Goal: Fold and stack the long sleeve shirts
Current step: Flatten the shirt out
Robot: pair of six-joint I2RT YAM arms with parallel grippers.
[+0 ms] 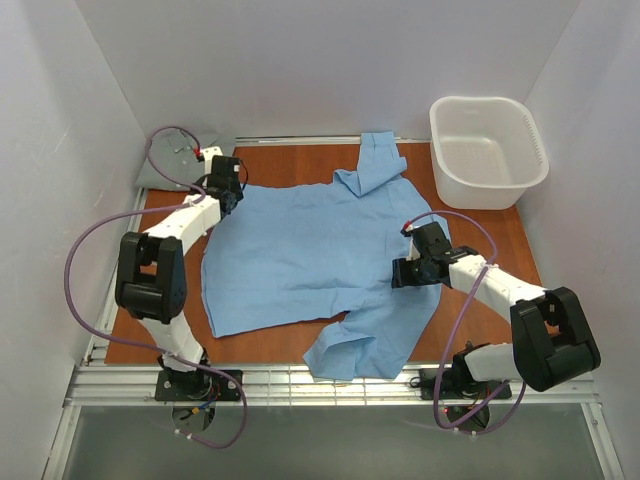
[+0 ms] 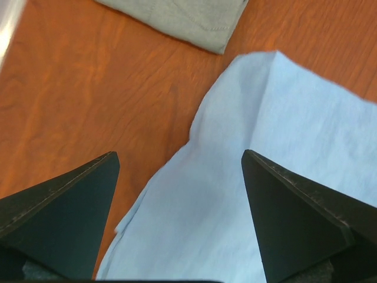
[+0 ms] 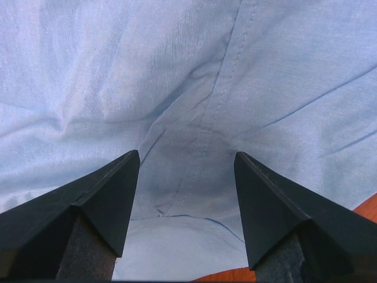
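Black fingers of the left gripper [image 2: 179, 154] stand spread wide with nothing clasped between them, poised over the corner edge of the light sky-blue cloth shirt [image 2: 283, 147]. Bare red-brown wooden table [image 2: 88, 88] shows under its left finger. At 12 o'clock in the left wrist view, just apart from that blue corner, lies the folded edge of the muted grey-green cloth shirt [image 2: 188, 20]. The right gripper [image 3: 187, 153] also has its jaws parted and released, hovering close over a stitched seam of the blue cloth; a sliver of wood shows at 5 o'clock. From above, the blue shirt [image 1: 300, 250] lies spread across the table's middle. The left gripper [image 1: 228, 190] is at its 10 o'clock corner and the right gripper [image 1: 405, 270] at its 3 o'clock side. One sleeve reaches to 12 o'clock and the other to the near edge at 6 o'clock. The grey-green shirt [image 1: 165, 170] sits in the 10 o'clock corner, and a white plastic basket [image 1: 470, 185] sits at 1 o'clock. Open wood runs along 9 o'clock and 3 o'clock.
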